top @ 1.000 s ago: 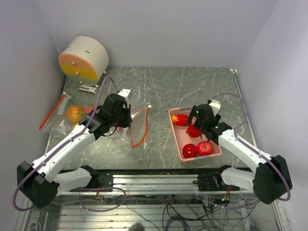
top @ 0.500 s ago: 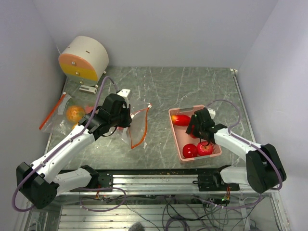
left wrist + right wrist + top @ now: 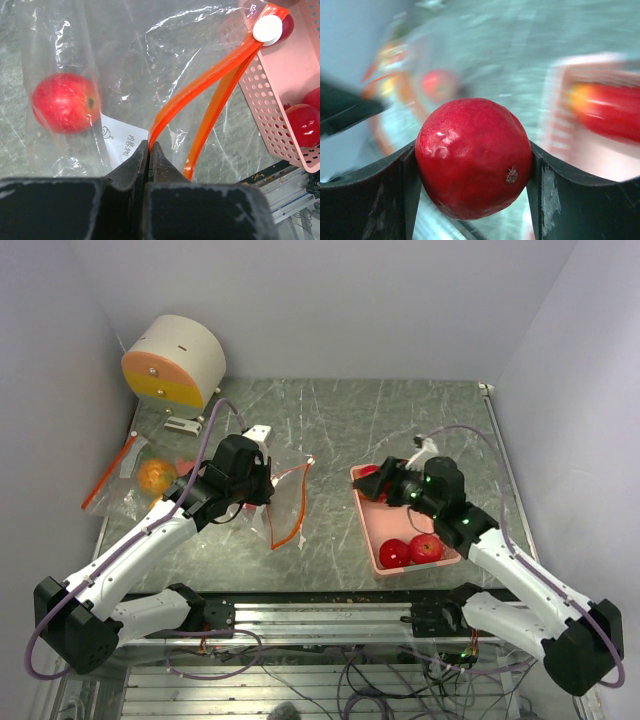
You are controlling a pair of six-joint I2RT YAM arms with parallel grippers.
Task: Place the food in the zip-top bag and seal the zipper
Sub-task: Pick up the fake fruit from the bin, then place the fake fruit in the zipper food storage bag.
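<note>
Right end effector [image 3: 472, 172] first: its two dark fingers [image 3: 547, 192] sit either side of a glossy red apple [image 3: 470, 150], gripping it at a middling width. From the top view that arm reaches over the far end of the pink basket [image 3: 371, 530]; behind the apple the wrist view is smeared with blur. Two more red apples [image 3: 410, 550] lie side by side at the near end of the basket.

Over to the left end effector [image 3: 149, 147]: jaws pinched tight together on the orange zipper strip [image 3: 200, 82] of the zip-top bag [image 3: 150, 55]. The bag's mouth gapes, its two orange lips splitting apart and meeting again at the white slider [image 3: 267, 28] just beside the basket wall. Inside the clear plastic, another apple [image 3: 65, 102] lies on its side, well back from the mouth.

The bag lies on the grey table [image 3: 340, 420], left of the basket.
</note>
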